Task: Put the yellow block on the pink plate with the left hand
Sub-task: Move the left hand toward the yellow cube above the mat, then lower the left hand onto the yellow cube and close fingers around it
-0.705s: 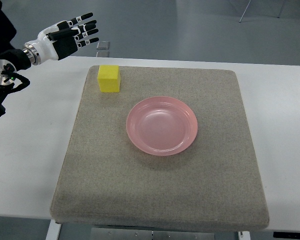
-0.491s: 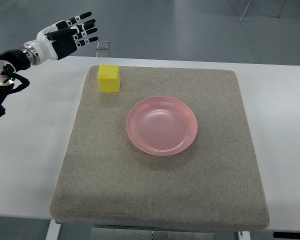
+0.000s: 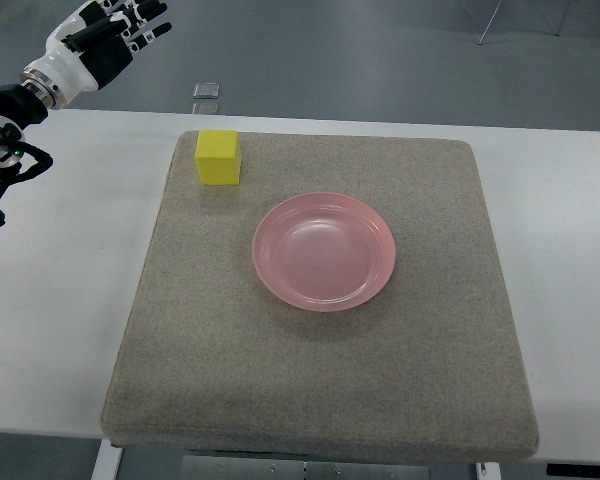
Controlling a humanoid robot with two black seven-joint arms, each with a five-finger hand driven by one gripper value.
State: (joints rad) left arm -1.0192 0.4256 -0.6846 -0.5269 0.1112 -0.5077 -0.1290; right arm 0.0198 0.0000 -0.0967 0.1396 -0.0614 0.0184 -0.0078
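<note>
Top view showed the left hand point(image 3: 105, 38) up in the far left corner, fingers spread and holding nothing, while the yellow block point(image 3: 219, 158) sat on the mat's point(image 3: 320, 390) far left corner, nearer and to the right of that hand, beside the pink plate point(image 3: 324, 251).

Bright, even overhead light, soft faint shadows, mild sheen on the pink plate point(image 3: 324, 251), sharp focus throughout.
</note>
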